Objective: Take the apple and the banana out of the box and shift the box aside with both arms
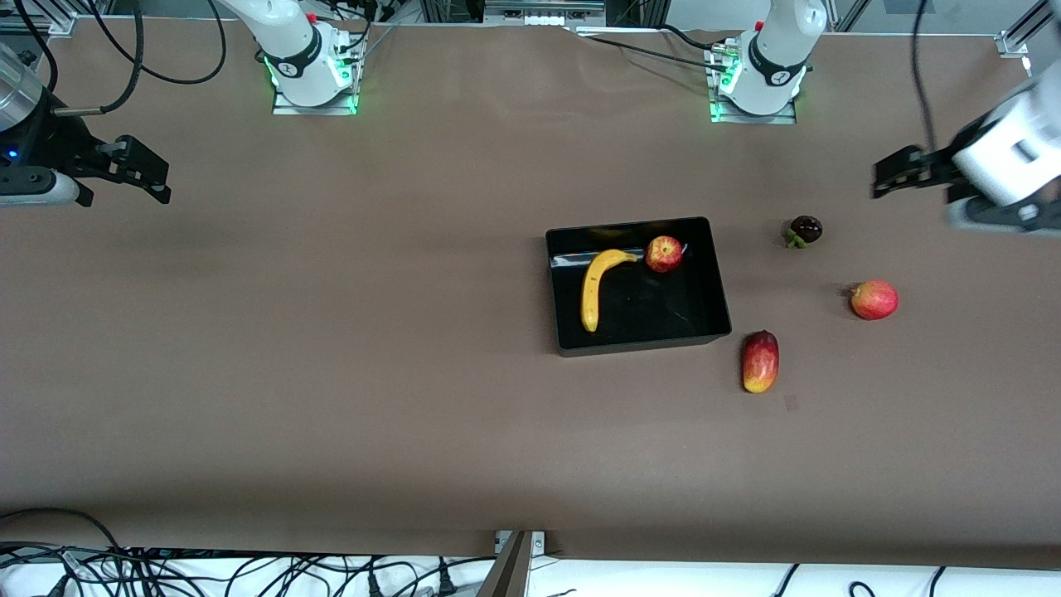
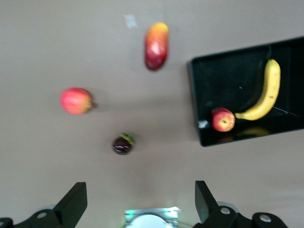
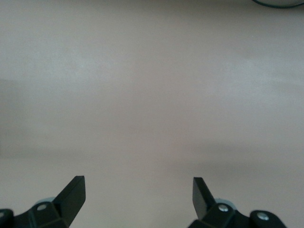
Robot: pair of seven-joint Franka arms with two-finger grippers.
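Nearest the front camera lies an oblong red-yellow fruit (image 1: 760,361), just off the corner of the box (image 1: 716,282) toward the left arm's end of the table; the box itself sits on the brown table (image 1: 331,348) with both task fruits inside it. The banana (image 1: 595,286) curves along the wall toward the right arm's end, its tip almost touching the apple (image 1: 664,254), which rests by the wall farthest from the camera. A pinkish-red round fruit (image 1: 874,299) and a small dark fruit (image 1: 805,230) lie outside – easy to mistake for the apple. The left gripper (image 1: 891,176) hangs over the table's end, fingers spread wide, empty; the right gripper (image 1: 141,176) waits likewise over bare cloth, jaws apart. Risks from here – closing on the apple may nudge the banana, and an uneven two-arm push could twist the glossy box
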